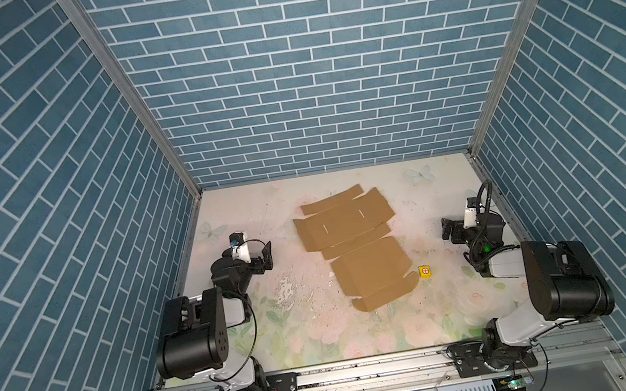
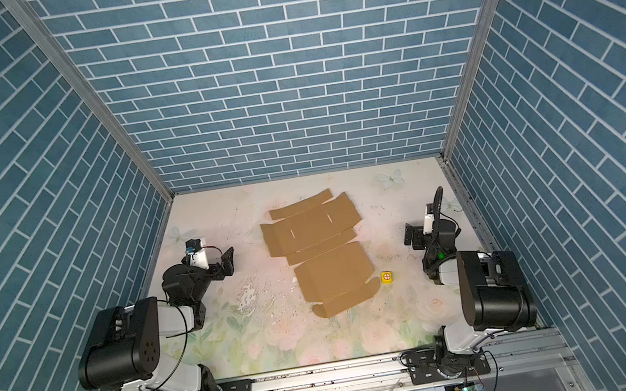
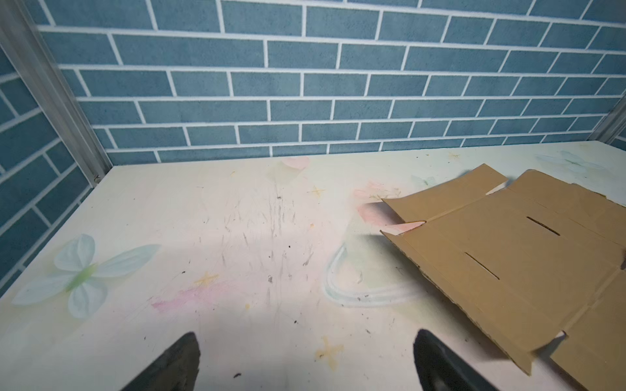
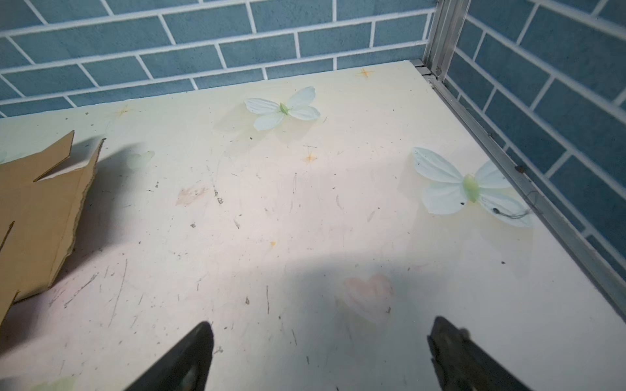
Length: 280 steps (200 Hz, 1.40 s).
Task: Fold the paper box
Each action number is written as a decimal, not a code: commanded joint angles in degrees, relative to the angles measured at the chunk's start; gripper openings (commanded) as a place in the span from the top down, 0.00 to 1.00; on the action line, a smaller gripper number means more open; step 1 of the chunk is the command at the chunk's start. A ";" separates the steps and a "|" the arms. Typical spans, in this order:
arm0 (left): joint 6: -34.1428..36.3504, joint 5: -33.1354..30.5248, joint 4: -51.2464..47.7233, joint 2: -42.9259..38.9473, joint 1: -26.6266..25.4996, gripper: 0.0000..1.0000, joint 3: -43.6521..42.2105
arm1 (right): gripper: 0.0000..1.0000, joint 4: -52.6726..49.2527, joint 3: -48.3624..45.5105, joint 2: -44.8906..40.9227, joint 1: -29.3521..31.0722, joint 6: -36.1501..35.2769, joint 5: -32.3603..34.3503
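paper box (image 1: pixel 359 265) is lying flat and unfolded mid counter (image 1: pixel 310 331), left fingers (image 3: pixel 176 365) and right fingers (image 4: pixel 189 359) well off to either side of it, both spread wide and gripping nothing

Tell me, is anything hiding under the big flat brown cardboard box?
The brown cardboard box lies unfolded on the pale flowery table. Only tabletop shows around its edges; anything beneath is hidden. The small yellow cube sits beside it, not under.
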 commanded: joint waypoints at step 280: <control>-0.55 -21.88 -81.94 -7.94 -14.66 0.01 51.51 | 0.04 -46.93 25.30 -11.06 7.04 9.72 10.33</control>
